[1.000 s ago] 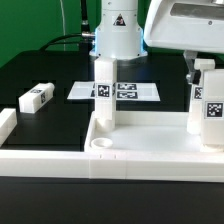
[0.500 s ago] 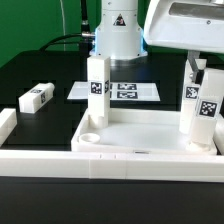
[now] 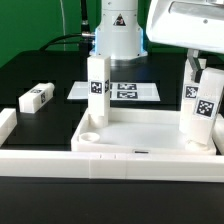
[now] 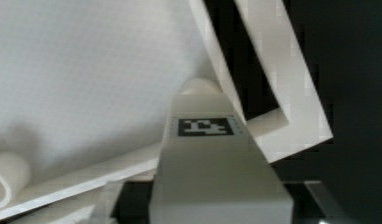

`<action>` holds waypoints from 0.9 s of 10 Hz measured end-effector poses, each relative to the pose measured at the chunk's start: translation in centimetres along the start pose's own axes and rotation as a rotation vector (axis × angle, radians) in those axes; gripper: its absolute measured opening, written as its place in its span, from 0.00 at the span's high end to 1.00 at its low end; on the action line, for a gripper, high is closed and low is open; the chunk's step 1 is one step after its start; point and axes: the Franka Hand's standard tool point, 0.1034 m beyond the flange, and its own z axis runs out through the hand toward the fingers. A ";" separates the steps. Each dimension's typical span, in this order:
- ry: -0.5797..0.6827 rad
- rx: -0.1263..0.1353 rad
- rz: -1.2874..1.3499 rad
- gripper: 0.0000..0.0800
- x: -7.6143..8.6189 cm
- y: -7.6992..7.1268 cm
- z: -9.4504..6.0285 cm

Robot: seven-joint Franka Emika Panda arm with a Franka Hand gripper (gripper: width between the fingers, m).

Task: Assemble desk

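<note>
The black counter carries the large white plastic rectangular tray-like desk top with a raised rim, nearest the exterior camera. Beyond it lies the thin flat white marker board. The first leg, short, square, white and tag-marked, stands upright at the tray's end on the exterior view's left. The second leg leans tilted at the opposite end, the jaws closed on its upper part. The third leg lies loose on the counter, apart from the tray.
</note>
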 end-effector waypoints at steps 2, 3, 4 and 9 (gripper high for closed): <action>-0.024 0.020 0.205 0.64 -0.3 -0.2 0.1; -0.037 0.032 0.318 0.64 -0.4 -0.3 0.2; -0.041 0.045 0.431 0.64 -0.4 -0.5 0.2; -0.065 0.057 0.764 0.64 -0.3 -0.6 0.2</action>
